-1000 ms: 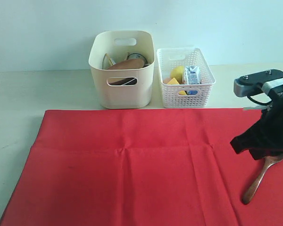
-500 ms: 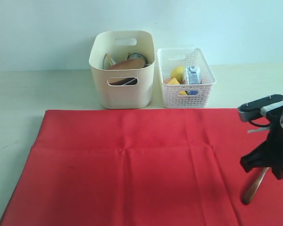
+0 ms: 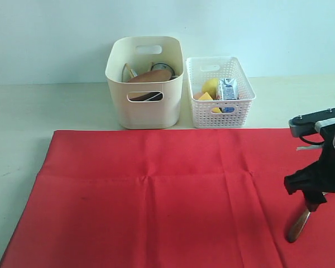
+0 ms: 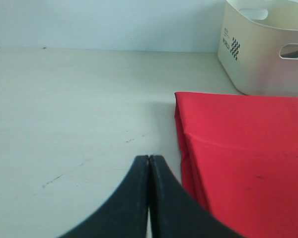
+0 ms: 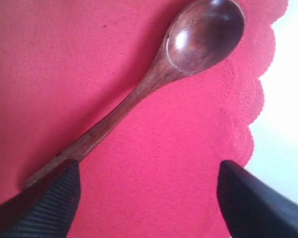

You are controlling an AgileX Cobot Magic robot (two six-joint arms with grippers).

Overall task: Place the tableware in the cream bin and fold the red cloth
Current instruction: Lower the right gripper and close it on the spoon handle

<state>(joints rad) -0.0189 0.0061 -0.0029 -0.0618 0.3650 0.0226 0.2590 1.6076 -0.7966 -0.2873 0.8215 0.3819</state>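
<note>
Wooden spoon [image 5: 121,105] lies at four o'clock on the red cloth [image 3: 156,195]. The right gripper [image 5: 148,167] hovers released over its handle for pickup, and the left gripper [image 4: 149,159] is clenched and idle.

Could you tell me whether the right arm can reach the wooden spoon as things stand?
Probably yes: the open right hand hangs just above the wooden spoon on the red cloth, nothing between.

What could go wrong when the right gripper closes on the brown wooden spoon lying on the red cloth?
The brown wooden spoon lies slanted, its handle end by one finger of the open right gripper, off centre; closing may shove it aside. It lies flat on the bright red cloth, so the fingers may pinch fabric too.
</note>
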